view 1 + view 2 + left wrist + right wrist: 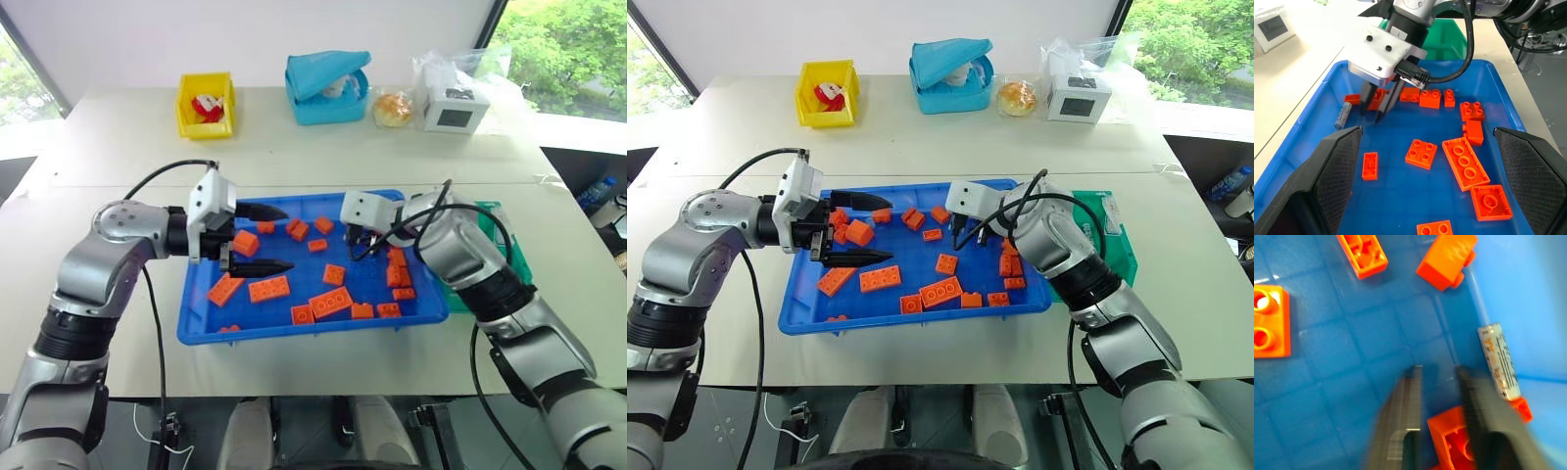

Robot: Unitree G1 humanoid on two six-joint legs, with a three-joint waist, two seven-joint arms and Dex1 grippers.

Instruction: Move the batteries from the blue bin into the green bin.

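Observation:
One battery [1499,363], a small silver-grey cylinder, lies on the floor of the blue bin [313,333] against its wall; I also see this battery [1343,115] in the left wrist view. My right gripper [1376,104] points down into the bin just beside it. Its fingers [1410,401] are drawn nearly together with nothing between them, and the battery sits outside them, next to one finger. My left gripper [269,238] hovers wide open and empty over the bin's left part. The green bin [509,245] stands against the blue bin's right side, partly behind my right arm.
Several orange bricks [330,302] are scattered across the blue bin. At the table's far side stand a yellow bin [206,106], a light-blue container [328,88], a bun [392,108] and a white box [453,108] in a plastic bag.

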